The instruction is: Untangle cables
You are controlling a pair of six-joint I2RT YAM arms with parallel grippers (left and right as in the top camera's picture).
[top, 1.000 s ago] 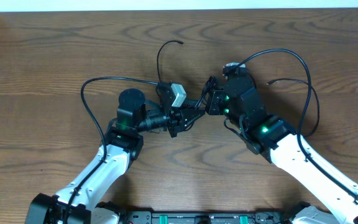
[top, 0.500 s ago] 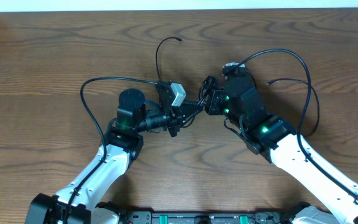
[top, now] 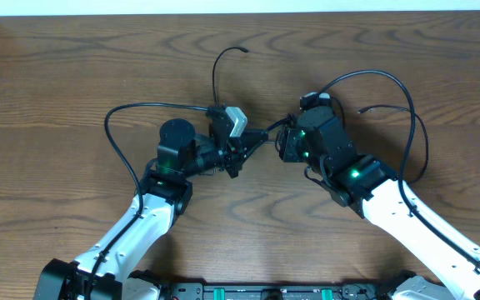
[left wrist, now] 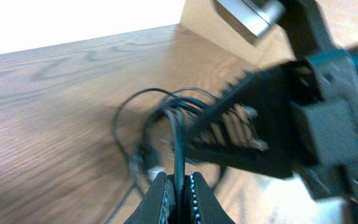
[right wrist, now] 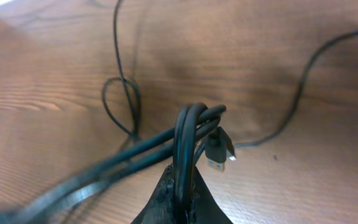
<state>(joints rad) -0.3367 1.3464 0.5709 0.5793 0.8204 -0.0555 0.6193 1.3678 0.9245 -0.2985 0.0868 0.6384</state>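
A bundle of thin black cables (top: 267, 132) is stretched between my two grippers at the table's middle. My left gripper (top: 247, 148) is shut on one thin black cable (left wrist: 178, 155), which runs up to a tangle (left wrist: 160, 112). My right gripper (top: 283, 142) is shut on several looped black cable strands (right wrist: 188, 134). A black USB plug (right wrist: 219, 154) hangs next to these strands. One cable end (top: 223, 71) curves up toward the far edge. Another thin cable (right wrist: 120, 68) forms a small loop on the wood. No white cable shows.
Thicker black arm wires arc out at the left (top: 119, 121) and the right (top: 407, 92). A thin black cord end (top: 363, 110) lies to the right of the right arm. The brown wooden table (top: 73, 67) ends at a pale strip along the far side.
The grippers have drawn slightly apart, the right one shifting toward the near edge. The cable bundle between them is pulled straighter, and the free cable end has moved a little toward the far edge.
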